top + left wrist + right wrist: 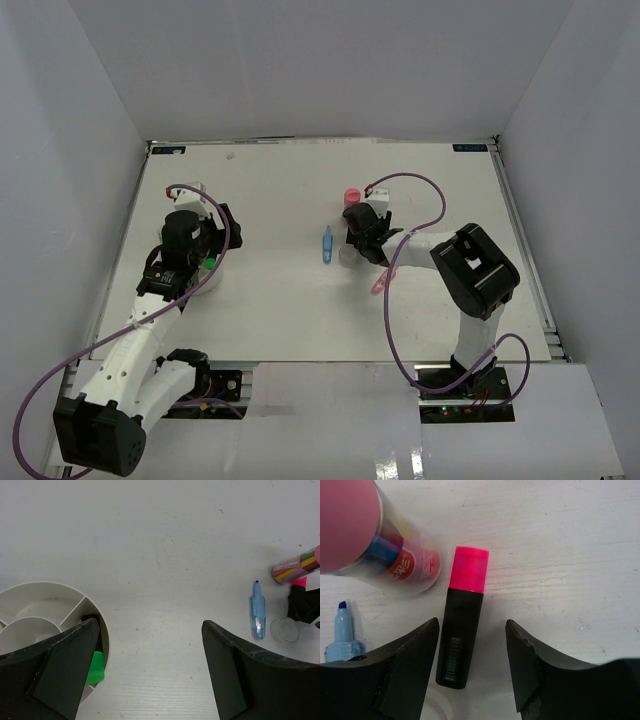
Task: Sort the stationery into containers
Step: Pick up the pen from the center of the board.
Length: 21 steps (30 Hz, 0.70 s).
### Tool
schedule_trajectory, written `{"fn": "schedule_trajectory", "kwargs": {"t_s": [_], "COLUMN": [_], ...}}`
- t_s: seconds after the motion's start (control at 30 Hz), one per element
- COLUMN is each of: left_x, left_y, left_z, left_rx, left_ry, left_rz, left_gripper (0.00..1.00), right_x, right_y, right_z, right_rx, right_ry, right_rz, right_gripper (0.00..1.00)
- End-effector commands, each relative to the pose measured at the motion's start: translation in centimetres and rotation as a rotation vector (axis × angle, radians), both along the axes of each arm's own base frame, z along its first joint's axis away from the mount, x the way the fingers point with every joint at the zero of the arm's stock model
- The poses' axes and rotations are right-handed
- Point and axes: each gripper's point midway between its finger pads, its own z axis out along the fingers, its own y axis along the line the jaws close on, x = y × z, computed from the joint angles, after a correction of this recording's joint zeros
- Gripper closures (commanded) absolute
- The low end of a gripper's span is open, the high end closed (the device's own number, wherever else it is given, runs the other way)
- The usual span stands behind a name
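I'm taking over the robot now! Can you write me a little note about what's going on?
Left pincer: open, empty, over the edge of the white round divided container, where the green highlighter already sits.
Right pincer: open, jaws either side of the pink-capped black highlighter, not touching it.
Still out: that highlighter, the blue pen, the clear pink-lidded tube of pens.
Left: grip each one and put it in the container.

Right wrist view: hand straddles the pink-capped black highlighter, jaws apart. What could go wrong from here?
1. The pink-capped black highlighter sits off-centre in the right hand, close against one finger. Closing may skew it instead of gripping it squarely.
2. The pink-lidded clear tube of coloured pens stands right beside it. That finger could nudge the tube, which would probably slide or tip over.
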Motion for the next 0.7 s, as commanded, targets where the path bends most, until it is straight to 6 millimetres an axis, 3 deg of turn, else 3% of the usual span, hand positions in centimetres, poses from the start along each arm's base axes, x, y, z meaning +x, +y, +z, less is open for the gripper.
{"fn": "schedule_trajectory", "kwargs": {"t_s": [0.0,0.17,0.33,0.47,0.67], "left_x": [0.0,-0.1,-0.1,-0.1,-1.0], "left_y": [-0.4,-0.4,-0.6,-1.6,-4.8], "left_z": [0.6,0.5,0.5,1.0,4.1], "left_rx": [-0.015,-0.013,-0.018,-0.049,-0.162], "left_ry": [-0.026,-0.025,-0.024,-0.030,-0.053], "left_rz": [-0.016,-0.016,-0.024,-0.072,-0.225], "left_gripper": [0.05,0.05,0.05,0.05,0.04], "right_x": [0.6,0.1,-0.4,-0.5,-1.7], "right_y": [-0.7,-1.6,-3.2,-3.8,-4.1], "right_z": [0.0,-0.9,-1.0,0.8,5.2], "right_rx": [0.001,-0.023,-0.033,-0.048,-0.050], "right_ry": [-0.044,-0.016,-0.013,-0.043,-0.161], "right_rz": [-0.055,-0.079,-0.113,-0.100,0.035], "right_gripper": [0.38,0.46,0.64,0.77,0.78]}}
